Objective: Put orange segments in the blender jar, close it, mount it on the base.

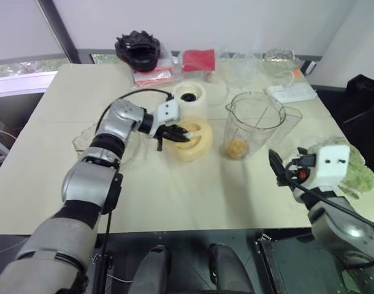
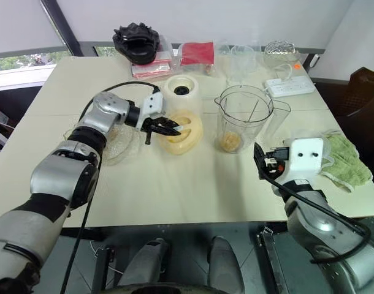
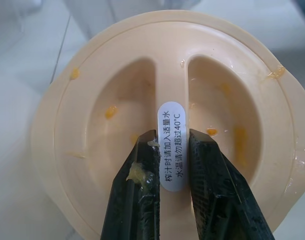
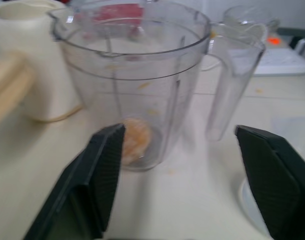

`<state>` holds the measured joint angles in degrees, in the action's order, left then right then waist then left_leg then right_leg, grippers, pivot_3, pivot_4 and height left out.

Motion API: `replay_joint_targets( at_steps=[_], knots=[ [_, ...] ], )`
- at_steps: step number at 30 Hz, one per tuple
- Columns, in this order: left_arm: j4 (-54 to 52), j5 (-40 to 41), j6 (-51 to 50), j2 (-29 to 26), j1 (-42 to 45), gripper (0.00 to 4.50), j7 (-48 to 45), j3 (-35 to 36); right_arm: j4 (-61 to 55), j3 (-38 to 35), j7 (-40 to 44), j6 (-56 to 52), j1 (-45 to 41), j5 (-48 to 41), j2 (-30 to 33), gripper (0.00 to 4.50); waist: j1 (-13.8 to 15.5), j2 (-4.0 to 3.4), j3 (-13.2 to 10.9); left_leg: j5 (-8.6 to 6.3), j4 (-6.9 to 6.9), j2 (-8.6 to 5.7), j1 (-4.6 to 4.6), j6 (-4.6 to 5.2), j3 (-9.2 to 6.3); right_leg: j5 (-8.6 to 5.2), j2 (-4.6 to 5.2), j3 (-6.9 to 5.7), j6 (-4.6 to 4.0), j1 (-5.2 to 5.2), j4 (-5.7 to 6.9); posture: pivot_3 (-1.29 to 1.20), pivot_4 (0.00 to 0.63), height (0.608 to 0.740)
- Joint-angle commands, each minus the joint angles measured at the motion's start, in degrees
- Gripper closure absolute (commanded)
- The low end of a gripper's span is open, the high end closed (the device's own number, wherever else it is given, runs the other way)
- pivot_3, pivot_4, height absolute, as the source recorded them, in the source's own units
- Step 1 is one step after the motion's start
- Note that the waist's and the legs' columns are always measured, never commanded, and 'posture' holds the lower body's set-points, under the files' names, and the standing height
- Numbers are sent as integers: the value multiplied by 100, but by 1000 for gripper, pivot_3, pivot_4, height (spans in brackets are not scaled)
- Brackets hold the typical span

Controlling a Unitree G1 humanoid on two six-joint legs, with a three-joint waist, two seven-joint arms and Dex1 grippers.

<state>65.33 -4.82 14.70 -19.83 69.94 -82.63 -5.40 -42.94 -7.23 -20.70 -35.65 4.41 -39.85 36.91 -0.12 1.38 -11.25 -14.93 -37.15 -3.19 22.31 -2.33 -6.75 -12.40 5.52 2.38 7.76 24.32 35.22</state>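
Nearest to us, by the table's (image 1: 175, 202) front edge toward its right corner, our right gripper (image 4: 180, 165) hangs with its jaws wide apart and nothing between them. We aim it level at the blender jar (image 1: 254, 125), so we judge it is placed there to steady the jar or to take its handle when the closing comes.

A little further in, near the middle of the table, our left gripper (image 3: 170, 165) is clamped on the raised centre rib of the flat cream lid (image 1: 190, 141). This rib carries a white sticker (image 3: 172, 145) and is the only part of the lid that two thin fingers can pinch. That is why we hold it there, from the side and a little from above. Small bits of orange pulp stick on the lid and on one finger (image 3: 135, 172). In the head views the lid looks tilted, so we think it is off the table, but we cannot be sure.

Just right of the lid stands the jar, upright and open. The orange segments (image 1: 238, 147) lie together at its bottom, so the filling step seems finished and the closing is the step in hand.

Behind the lid, toward the far edge, stands the base (image 1: 190, 97) with its black socket upward, free for the jar. Left of the lid, the cut-glass bowl (image 1: 83, 144) rests near the left edge.
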Motion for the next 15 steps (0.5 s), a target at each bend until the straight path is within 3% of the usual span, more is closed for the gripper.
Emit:
replay_joint_targets(
  at_steps=[1, 8, 15],
  knots=[
    [-857, 476, -321, -231, -53, 4246, -127, 263, 446, 107, 237, 268, -287, 747, -228, 893, -48, -2, 0, 0, 1, -1, 0, 0, 0, 0, 1, 1, 0, 0, 1, 0, 150, 740],
    [-2370, 801, -1074, -497, -669, 4246, 27, 240, 1446, 281, 836, 665, -836, 1752, -677, 893, -91, -9, 1, 0, 3, 0, -2, 0, -2, 0, 0, 1, 0, 3, 6, 0, 150, 740],
    [-3191, 946, -1544, -654, -994, 4246, 221, 213, 2251, 225, 1297, 983, -1416, 2344, -990, 893, -92, -11, 1, 1, 0, 0, -2, 0, -2, 0, -1, 2, 0, 7, 14, 0, 150, 740]
  ],
)
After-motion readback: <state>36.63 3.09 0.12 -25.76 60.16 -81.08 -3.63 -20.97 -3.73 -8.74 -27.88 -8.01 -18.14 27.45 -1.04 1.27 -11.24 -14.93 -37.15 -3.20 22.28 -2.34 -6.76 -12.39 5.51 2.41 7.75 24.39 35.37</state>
